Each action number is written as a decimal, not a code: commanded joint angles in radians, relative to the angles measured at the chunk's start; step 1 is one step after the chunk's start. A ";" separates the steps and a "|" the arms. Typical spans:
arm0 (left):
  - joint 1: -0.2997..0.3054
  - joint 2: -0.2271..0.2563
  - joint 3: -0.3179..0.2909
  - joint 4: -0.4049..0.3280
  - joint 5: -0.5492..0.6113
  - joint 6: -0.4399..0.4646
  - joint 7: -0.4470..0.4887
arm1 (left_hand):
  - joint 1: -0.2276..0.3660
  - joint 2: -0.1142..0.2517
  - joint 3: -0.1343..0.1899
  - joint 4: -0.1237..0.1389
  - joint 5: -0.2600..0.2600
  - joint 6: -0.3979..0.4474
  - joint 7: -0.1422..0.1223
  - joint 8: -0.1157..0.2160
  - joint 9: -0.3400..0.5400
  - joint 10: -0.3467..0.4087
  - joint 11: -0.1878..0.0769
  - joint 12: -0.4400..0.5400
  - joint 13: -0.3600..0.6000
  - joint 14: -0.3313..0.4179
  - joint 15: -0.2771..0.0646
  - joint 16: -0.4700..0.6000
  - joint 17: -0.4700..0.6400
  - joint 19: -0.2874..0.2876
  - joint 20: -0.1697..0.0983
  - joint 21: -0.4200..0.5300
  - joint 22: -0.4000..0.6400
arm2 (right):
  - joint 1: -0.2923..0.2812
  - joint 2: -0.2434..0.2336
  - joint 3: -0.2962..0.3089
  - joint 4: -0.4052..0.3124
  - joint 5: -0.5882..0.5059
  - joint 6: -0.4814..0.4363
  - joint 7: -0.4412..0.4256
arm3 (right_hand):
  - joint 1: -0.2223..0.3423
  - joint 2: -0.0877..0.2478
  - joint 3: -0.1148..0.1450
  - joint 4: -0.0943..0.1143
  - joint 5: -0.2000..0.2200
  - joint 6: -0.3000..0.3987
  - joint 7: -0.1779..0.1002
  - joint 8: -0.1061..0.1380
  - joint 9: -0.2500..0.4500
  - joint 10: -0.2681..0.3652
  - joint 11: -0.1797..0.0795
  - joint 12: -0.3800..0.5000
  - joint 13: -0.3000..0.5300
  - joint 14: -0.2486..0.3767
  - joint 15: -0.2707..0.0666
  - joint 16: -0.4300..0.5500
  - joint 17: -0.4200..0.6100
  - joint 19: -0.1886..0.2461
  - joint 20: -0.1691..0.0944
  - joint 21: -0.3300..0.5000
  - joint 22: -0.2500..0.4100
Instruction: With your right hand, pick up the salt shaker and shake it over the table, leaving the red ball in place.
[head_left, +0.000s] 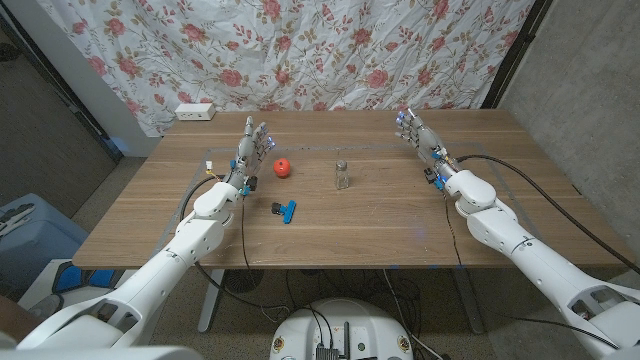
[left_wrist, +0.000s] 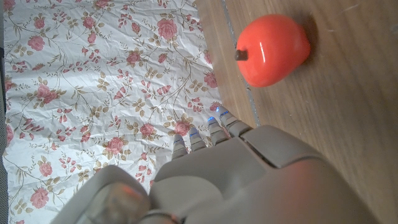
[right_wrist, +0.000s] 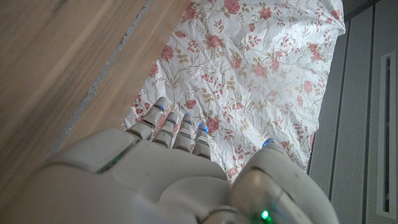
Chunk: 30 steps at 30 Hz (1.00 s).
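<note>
Nearest to the camera: blue clip (head_left: 285, 210), lying just ahead of the left forearm and well off to the inner side of the right hand (head_left: 418, 134). Right hand raised over the bench (head_left: 380, 235) with fingers spread and straight, holding nothing. Left hand (head_left: 252, 145) likewise upright, fingers apart, empty, with the red ball (head_left: 284, 167) just beside it on its inner side.

Salt shaker (head_left: 342, 175) standing upright, far inward from the right hand and a little nearer to the robot than its fingertips; well apart from it, untouched. Red ball near the shaker on the shaker's far side from the right hand, with a clear gap between them.

Step in hand, as judged: reaching across to the shaker. Best done by coming from the right side, low and slow, wrapping the glass body below the cap, so that no finger pushes past toward the ball. Lifting straight up before any shaking.

Open wood between the right hand and the shaker, so plenty of room for travel. Far edge of the bench close behind the fingertips, flowered curtain (right_wrist: 249, 68) beyond it; right edge also near the forearm, cable trailing there.
</note>
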 joint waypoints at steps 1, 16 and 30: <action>0.000 0.000 0.000 0.000 0.000 0.000 0.000 | 0.000 0.101 0.001 0.007 0.006 0.000 -0.007 0.004 0.006 0.001 -0.005 0.003 0.003 0.001 -0.104 0.005 0.006 0.008 -0.023 0.005 0.004 | 0.092 -0.015 -0.067 0.084 -0.105 0.051 0.091 | 0.018 -0.010 0.004 -0.017 -0.003 -0.023 -0.005 0.000 0.003 -0.014 -0.004 -0.003 -0.001 -0.032 0.003 -0.007 -0.010 -0.016 0.004 -0.020 0.001; 0.000 0.000 0.000 0.000 0.000 0.000 0.000 | 0.000 0.101 0.001 0.007 0.006 0.002 -0.006 0.004 0.006 0.002 -0.004 0.004 0.003 0.001 -0.105 0.005 0.006 0.008 -0.024 0.004 0.004 | 0.148 -0.073 -0.134 0.100 -0.249 0.074 0.138 | 0.036 -0.025 0.005 -0.059 -0.015 -0.132 -0.004 -0.002 0.004 -0.082 -0.032 -0.005 -0.003 -0.159 0.063 -0.008 -0.046 -0.088 0.033 -0.109 0.004; 0.000 0.000 0.000 0.000 0.000 0.000 0.000 | 0.000 0.101 0.001 0.007 0.006 0.001 -0.006 0.004 0.006 0.001 -0.006 0.003 0.003 0.001 -0.105 0.005 0.006 0.008 -0.024 0.004 0.004 | 0.184 -0.086 -0.169 0.150 -0.365 0.163 0.124 | 0.069 -0.043 0.012 -0.099 -0.022 -0.218 -0.009 -0.001 0.008 -0.106 -0.049 -0.002 -0.003 -0.210 0.077 -0.001 -0.061 -0.113 0.040 -0.155 0.005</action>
